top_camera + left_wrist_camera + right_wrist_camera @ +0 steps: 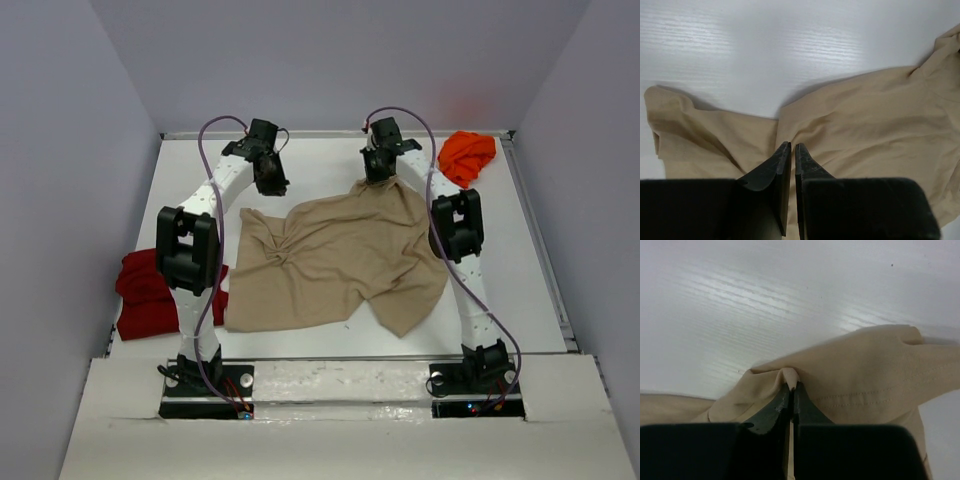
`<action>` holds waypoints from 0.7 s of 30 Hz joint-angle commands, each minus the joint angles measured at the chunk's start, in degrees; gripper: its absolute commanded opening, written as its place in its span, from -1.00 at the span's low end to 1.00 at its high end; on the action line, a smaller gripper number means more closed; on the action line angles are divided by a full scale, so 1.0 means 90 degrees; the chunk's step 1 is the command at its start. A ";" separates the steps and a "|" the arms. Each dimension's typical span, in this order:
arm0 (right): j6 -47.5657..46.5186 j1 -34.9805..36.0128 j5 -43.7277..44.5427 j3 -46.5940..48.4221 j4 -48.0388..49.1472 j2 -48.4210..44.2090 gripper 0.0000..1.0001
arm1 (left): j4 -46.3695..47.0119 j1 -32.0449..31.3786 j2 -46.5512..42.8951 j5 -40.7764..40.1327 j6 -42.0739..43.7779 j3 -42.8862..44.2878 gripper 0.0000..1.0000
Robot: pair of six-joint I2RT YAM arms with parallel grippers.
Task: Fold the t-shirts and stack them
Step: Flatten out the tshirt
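Observation:
A large tan t-shirt (330,265) lies spread and rumpled across the middle of the table. My right gripper (378,172) is at its far edge. In the right wrist view that gripper (791,385) is shut on a small pinched fold of the tan cloth (865,370). My left gripper (271,180) hovers over the far left part of the shirt. Its jaws (791,145) stand nearly together with only a thin slit, and the tan cloth (865,115) below shows between them. A dark red t-shirt (145,295) lies bunched at the left edge. A bright orange t-shirt (467,155) sits crumpled in the far right corner.
The white table (320,160) is walled by grey panels at the back and on both sides. Both arm bases (205,380) are bolted at the near edge. A strip of bare tabletop shows between the tan shirt and the back wall.

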 commanded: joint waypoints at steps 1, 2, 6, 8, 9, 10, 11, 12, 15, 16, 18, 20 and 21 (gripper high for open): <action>-0.0231 0.0243 0.1637 0.0499 0.0777 -0.0111 -1.00 | 0.0134 0.0013 -0.0337 0.0079 0.0091 -0.0274 -0.63; -0.0251 0.0243 0.1764 0.0549 0.1028 -0.0140 -1.00 | 0.0134 0.0003 -0.0337 0.0079 0.0111 -0.0294 -0.63; -0.0280 0.0322 0.1483 0.1290 0.1216 -0.0053 -1.00 | 0.0154 0.0003 -0.0308 0.0050 0.0130 -0.0382 -0.63; -0.0650 0.0448 0.1346 0.1593 0.1128 0.0093 -1.00 | 0.0154 0.0003 -0.0240 0.0079 0.0159 -0.0343 -0.63; -0.0767 0.0449 0.1239 0.1594 0.1128 0.0113 -1.00 | 0.0144 0.0003 -0.0210 0.0079 0.0160 -0.0314 -0.63; -0.0865 0.0516 0.1093 0.1594 0.1128 0.0113 -1.00 | 0.0144 0.0003 -0.0191 0.0118 0.0160 -0.0294 -0.63; -0.0963 0.0517 0.0792 0.1594 0.1109 0.0152 -1.00 | 0.0134 0.0003 -0.0171 0.0128 0.0169 -0.0274 -0.63; -0.1157 0.0575 0.0683 0.1536 0.1099 0.0162 -1.00 | 0.0134 0.0003 -0.0152 0.0138 0.0169 -0.0236 -0.63; -0.1393 0.0644 0.0126 0.1700 0.0915 0.0473 -0.96 | 0.0134 0.0003 -0.0103 0.0196 0.0179 -0.0177 -0.63; -0.1422 0.0644 0.0057 0.2108 0.0585 0.0639 -0.76 | 0.0125 0.0003 -0.0103 0.0206 0.0189 -0.0167 -0.63; -0.1335 0.0644 0.0086 0.2336 0.0289 0.1020 1.00 | 0.0115 0.0003 -0.0171 0.0245 0.0189 -0.0206 -0.65; -0.1208 0.0644 0.0154 0.1997 0.0278 0.1080 1.00 | 0.0115 -0.0007 -0.0278 0.0274 0.0189 -0.0235 -0.65; -0.1150 0.0644 0.0077 0.1936 0.0250 0.1080 1.00 | 0.0105 -0.0007 -0.0356 0.0274 0.0189 -0.0235 -0.65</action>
